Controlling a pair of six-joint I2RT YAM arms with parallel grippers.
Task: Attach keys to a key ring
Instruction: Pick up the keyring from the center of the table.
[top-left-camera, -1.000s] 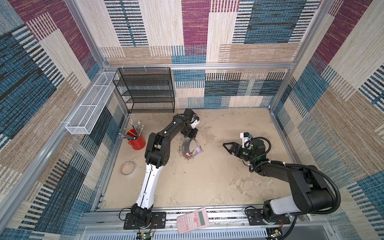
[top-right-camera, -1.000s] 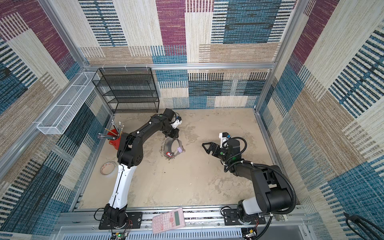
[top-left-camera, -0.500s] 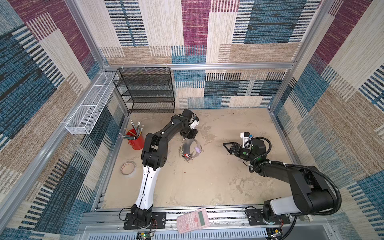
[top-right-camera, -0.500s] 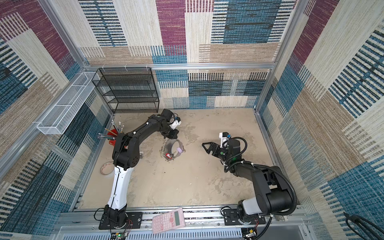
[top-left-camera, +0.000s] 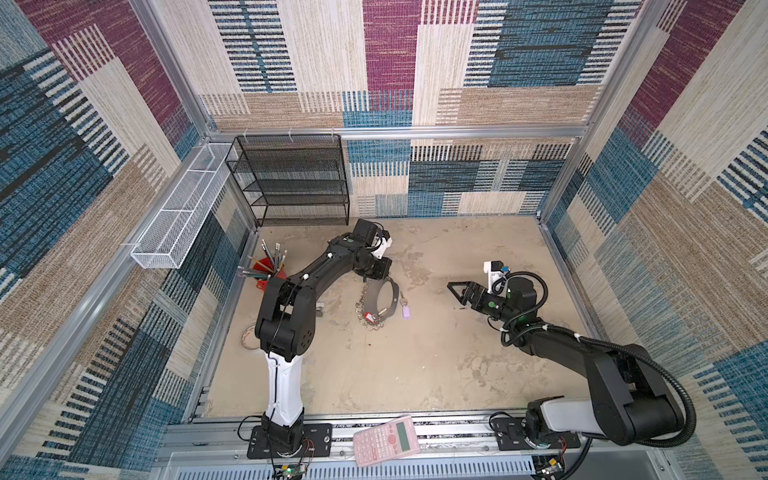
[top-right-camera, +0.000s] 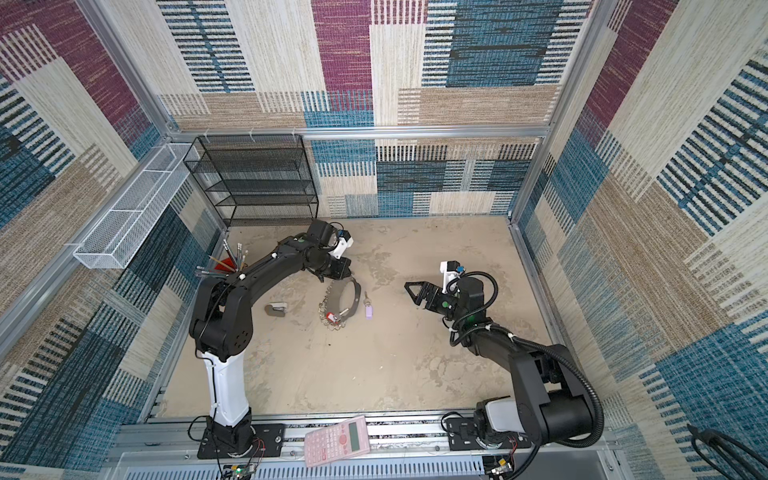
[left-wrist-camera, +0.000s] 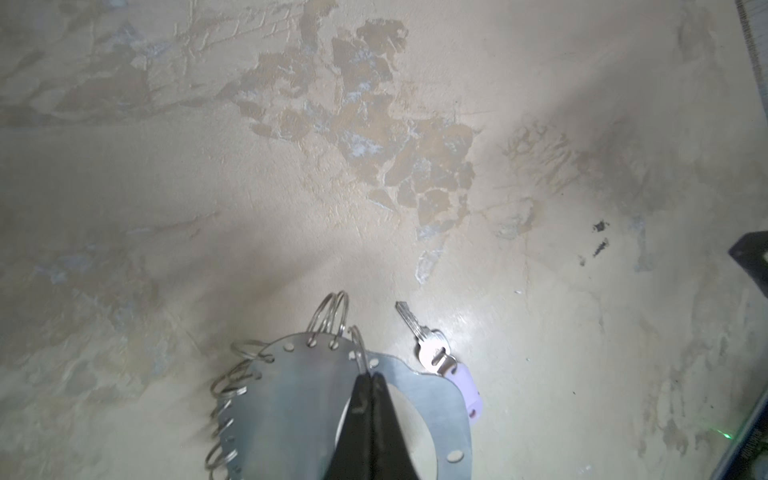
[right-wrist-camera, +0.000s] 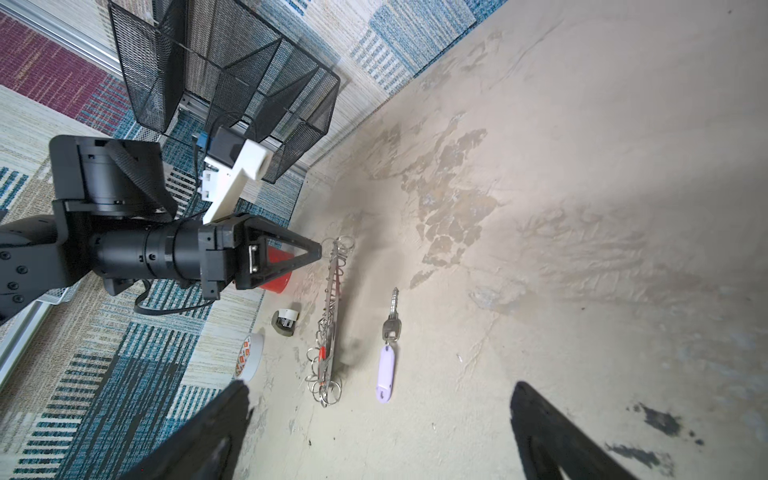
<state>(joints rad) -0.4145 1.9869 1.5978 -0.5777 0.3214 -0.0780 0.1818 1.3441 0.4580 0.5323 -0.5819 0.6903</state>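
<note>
**Two keys, one key ring: bracing before the pick**

Clamped shut on the grey band of the key ring (left-wrist-camera: 291, 395), at its edge, with the left gripper (left-wrist-camera: 369, 376); plain from the left wrist, jaws pressed together over the metal. Cannot tell whether the gripped end is raised; lying on the table (top-left-camera: 374, 374) at the other end, split rings (left-wrist-camera: 330, 311) fanned along the rim.

Spread wide and empty on the other side: right gripper (top-left-camera: 457, 293), well apart from the key ring, pointing toward it.

Lying loose on the table just beside the band, not threaded: lilac key (right-wrist-camera: 386, 361). Sitting among the split rings at the end away from the grip: red key (top-left-camera: 368, 318); cannot tell whether hooked on or merely resting there.

Judged as the bracing step: steadying the key ring so a key can be fetched.

Next, probably:
- Lower the right gripper over the lilac key.
- Close on the plastic tag rather than the thin blade.
- Lift and steer the head's hole to a split ring.
- Hold the left grip firm throughout.
- Expect trouble pinching a flat key off the table, and loose rings swinging aside.
</note>
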